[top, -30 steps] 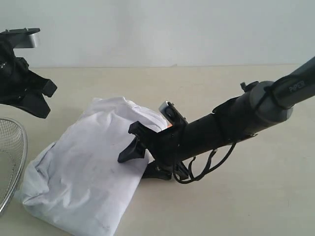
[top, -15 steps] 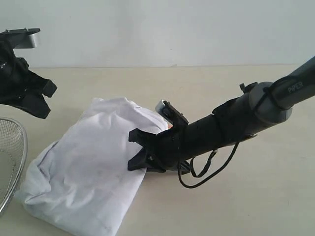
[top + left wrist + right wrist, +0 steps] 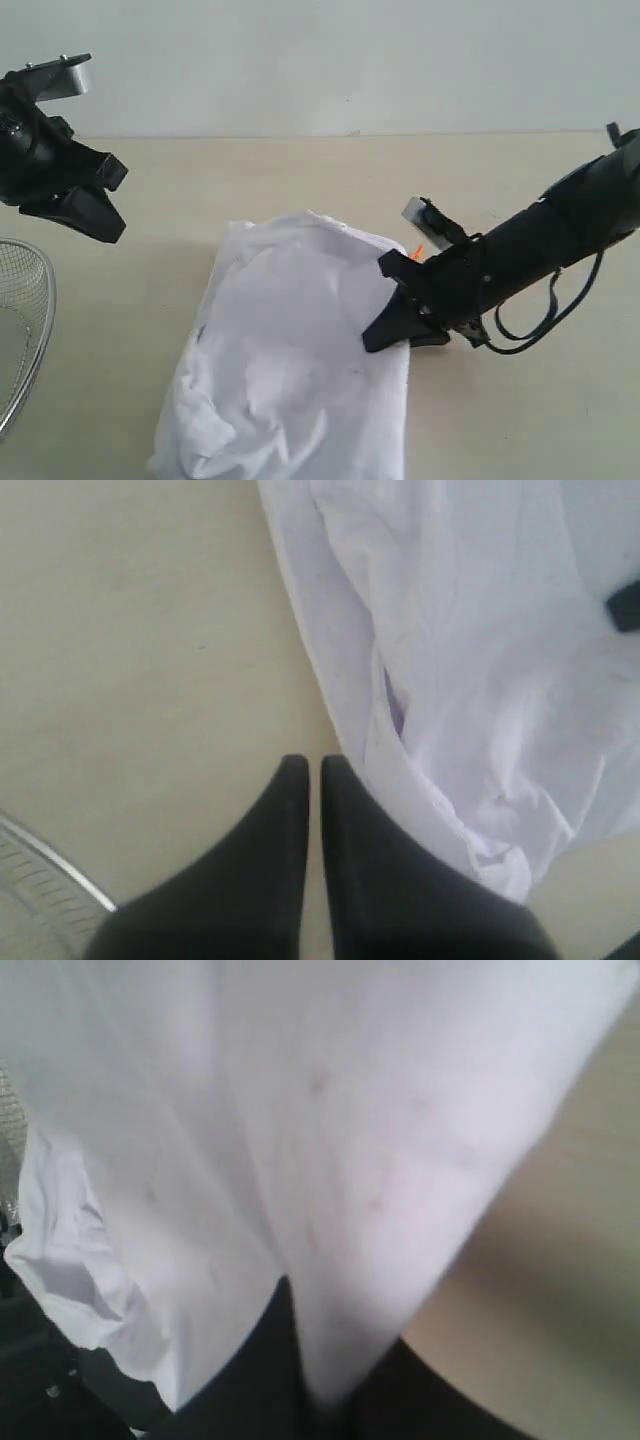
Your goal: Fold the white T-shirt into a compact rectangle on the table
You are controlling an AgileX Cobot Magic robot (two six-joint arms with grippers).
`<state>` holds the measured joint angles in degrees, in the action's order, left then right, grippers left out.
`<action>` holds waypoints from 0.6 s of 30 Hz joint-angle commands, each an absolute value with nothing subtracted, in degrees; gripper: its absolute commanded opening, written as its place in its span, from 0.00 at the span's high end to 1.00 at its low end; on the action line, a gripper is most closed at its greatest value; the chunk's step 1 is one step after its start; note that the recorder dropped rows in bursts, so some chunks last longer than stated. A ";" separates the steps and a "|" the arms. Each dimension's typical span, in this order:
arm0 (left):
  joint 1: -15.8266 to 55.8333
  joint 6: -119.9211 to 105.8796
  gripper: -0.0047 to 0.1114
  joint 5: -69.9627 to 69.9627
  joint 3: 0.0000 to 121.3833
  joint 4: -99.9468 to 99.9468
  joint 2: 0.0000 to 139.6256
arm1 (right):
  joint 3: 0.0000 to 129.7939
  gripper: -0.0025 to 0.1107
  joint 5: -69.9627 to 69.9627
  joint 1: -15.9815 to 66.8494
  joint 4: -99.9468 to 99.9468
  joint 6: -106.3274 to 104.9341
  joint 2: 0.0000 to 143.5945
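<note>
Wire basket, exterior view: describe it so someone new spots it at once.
Start at the pale beige table. At the exterior view's left edge, well left of the white T-shirt, sits the basket. It alone is see-through: a curved silver rim over fine mesh, partly cut off by the frame.

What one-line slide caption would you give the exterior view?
Right gripper pinches the edge of a white T-shirt on the table; left gripper hangs shut.

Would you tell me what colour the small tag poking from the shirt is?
The tag is orange; exterior view.
</note>
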<state>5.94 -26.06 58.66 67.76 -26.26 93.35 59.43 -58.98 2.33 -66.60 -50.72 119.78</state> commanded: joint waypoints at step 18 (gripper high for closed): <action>31.79 -29.18 0.92 60.04 65.06 -28.03 100.15 | 62.45 0.98 -59.06 2.69 -56.05 -50.88 118.84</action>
<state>30.04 -29.36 60.35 65.23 -27.81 99.73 62.31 -59.26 2.11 -56.90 -50.72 119.72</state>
